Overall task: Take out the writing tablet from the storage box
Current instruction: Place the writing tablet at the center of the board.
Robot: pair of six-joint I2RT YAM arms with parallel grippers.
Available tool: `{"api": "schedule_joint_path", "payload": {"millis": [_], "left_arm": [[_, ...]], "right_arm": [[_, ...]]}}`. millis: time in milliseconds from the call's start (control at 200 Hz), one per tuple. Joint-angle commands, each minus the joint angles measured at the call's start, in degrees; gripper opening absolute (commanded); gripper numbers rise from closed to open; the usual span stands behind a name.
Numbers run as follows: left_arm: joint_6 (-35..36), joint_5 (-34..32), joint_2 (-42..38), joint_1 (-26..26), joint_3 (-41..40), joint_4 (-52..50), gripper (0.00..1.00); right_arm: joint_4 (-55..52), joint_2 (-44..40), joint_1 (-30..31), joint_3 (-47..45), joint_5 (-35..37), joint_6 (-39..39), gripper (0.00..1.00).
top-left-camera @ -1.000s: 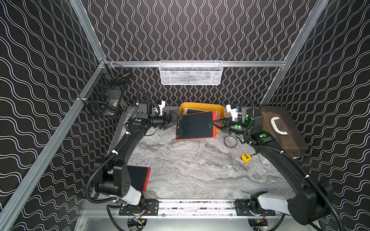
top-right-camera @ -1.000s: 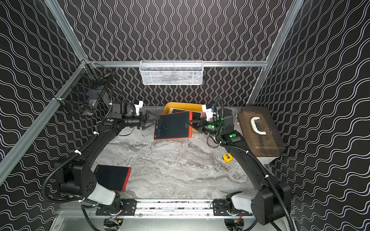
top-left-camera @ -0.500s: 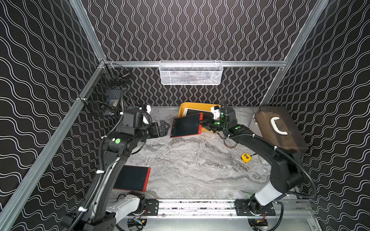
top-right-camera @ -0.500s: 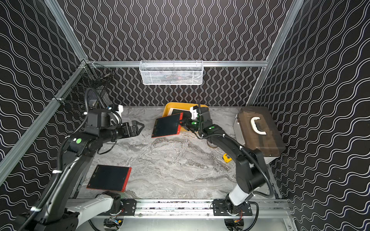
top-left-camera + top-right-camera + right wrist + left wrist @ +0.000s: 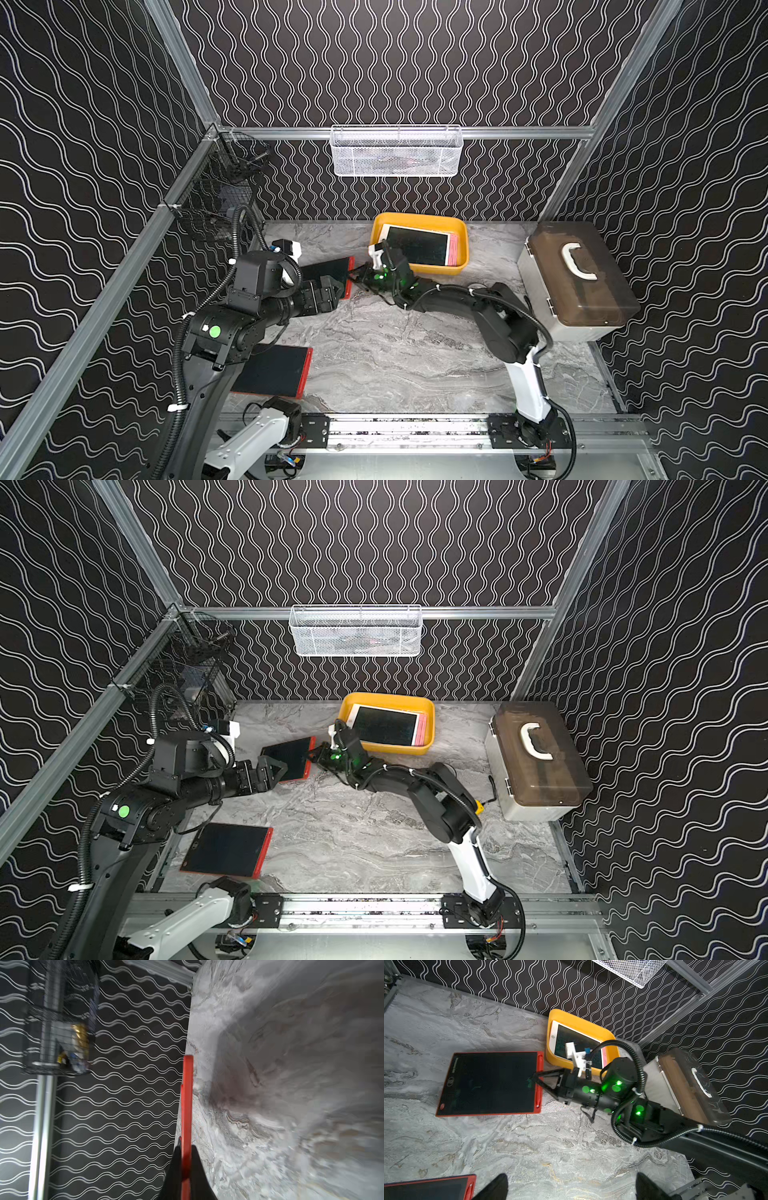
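In the left wrist view we see only the tips of the left gripper (image 5: 571, 1187), and the picture's edge cuts off the second tablet (image 5: 427, 1187) near the desk's front left corner. In a top view the left arm (image 5: 266, 303) covers part of the writing tablet (image 5: 326, 270). The right wrist view blurs the desk (image 5: 291, 1084).

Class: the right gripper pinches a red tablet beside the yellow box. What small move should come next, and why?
Probably set the red writing tablet down and open the jaws: the right gripper is shut on its edge, and it already lies outside the storage box, nearly flat over the table.
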Motion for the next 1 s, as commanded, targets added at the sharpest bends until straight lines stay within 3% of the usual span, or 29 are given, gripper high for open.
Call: {"api": "schedule_joint_path", "payload": {"millis": [0, 325, 996], "left_arm": [[-0.6, 0.6, -0.3, -0.1, -0.7, -1.5, 0.99], [1.4, -4.0, 0.2, -3.3, -1.7, -3.5, 0.99], [1.1, -5.8, 1.9, -5.9, -3.3, -3.3, 0.99]], "right_arm": [[7.0, 3.2, 1.8, 2.6, 3.8, 3.6, 0.0], [12.0, 14.7, 5.8, 9.6, 6.1, 9.1, 0.0], [12.8, 22.6, 11.9, 14.9, 10.7, 12.4, 0.01]]}}
